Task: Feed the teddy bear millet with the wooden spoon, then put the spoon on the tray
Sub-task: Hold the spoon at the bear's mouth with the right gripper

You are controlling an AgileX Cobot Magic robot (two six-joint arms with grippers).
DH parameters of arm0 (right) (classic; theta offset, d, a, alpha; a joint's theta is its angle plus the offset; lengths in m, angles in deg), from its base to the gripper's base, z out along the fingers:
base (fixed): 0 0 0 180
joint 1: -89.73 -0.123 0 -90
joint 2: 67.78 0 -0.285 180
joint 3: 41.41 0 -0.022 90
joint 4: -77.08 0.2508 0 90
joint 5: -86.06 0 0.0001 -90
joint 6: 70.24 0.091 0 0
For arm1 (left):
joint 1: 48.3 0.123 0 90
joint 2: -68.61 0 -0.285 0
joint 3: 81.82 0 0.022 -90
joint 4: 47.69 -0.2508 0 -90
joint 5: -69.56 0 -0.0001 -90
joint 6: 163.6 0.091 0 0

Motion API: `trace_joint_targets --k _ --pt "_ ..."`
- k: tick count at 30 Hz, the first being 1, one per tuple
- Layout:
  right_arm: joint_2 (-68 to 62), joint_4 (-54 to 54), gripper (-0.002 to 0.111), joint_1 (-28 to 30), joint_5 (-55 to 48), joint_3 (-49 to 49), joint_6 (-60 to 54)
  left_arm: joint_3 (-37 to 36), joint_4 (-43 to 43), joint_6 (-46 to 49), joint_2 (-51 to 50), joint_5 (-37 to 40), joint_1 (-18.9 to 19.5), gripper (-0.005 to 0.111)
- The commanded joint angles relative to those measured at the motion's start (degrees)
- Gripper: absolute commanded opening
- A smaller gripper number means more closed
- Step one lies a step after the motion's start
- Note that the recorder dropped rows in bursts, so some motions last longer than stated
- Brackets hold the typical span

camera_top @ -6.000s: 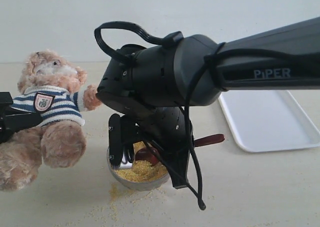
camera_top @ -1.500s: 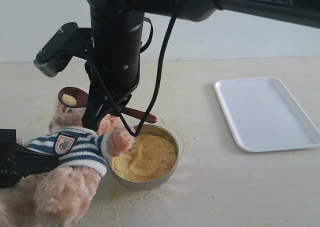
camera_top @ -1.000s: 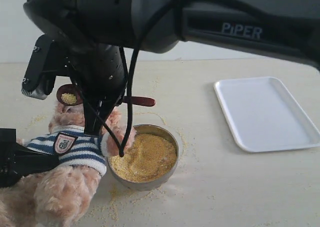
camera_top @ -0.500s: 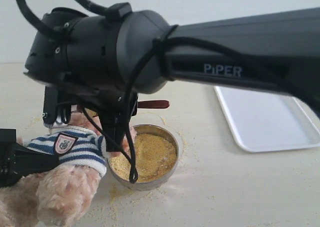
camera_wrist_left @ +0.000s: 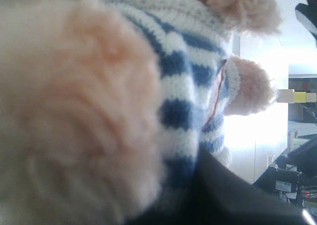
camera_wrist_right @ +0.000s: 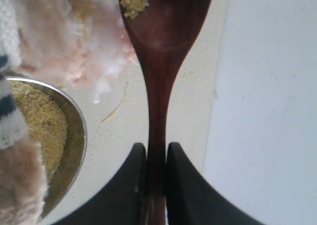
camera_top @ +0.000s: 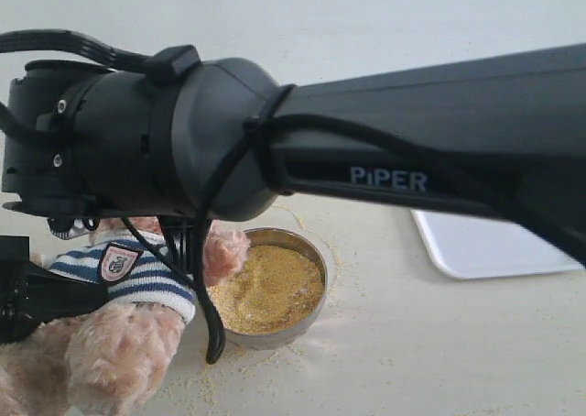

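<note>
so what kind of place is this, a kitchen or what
Probably a robot lab test bench, not a kitchen: a plain pale table against a blank wall, a Piper-branded arm, and staged props: a teddy bear, a wooden spoon, a bowl of millet, a white tray.

The teddy bear (camera_top: 119,361) had fluffy, slightly matted tan-pink plush, and its striped shirt (camera_wrist_left: 183,86) was a coarse ribbed knit. The millet (camera_top: 265,288) looked dry and finely grainy in a bowl (camera_top: 275,338) of bright, reflective metal. The wooden spoon (camera_wrist_right: 159,86) was dark reddish wood, polished smooth with a soft gloss. The right claw (camera_wrist_right: 156,153) was matt black. The arm (camera_top: 412,150) had a satin black shell. The tray (camera_top: 494,251) looked smooth white plastic, and the table (camera_top: 439,361) was pale and matt.
</note>
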Motion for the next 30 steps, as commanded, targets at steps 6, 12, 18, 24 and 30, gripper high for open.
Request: trace_joint_targets --k 6,12,18,24,30 --pt "0.2 -3.03 0.0 -1.18 -3.26 0.05 -0.27 -0.13 0.92 0.98 -0.15 1.9 0.11 0.005" --pt "0.2 -4.26 0.0 -2.39 -3.26 0.05 -0.86 -0.13 1.21 2.33 -0.15 1.9 0.11 0.005" --pt "0.2 -4.93 0.0 -3.47 -3.3 0.05 -1.2 -0.13 1.75 3.12 -0.15 1.9 0.11 0.005" --pt "-0.02 -8.95 0.0 -3.7 -3.25 0.05 0.53 -0.13 1.72 4.7 -0.15 1.9 0.11 0.005" --pt "-1.38 -8.35 0.0 -3.73 -4.27 0.05 0.12 -0.13 1.54 5.32 -0.15 1.9 0.11 0.005"
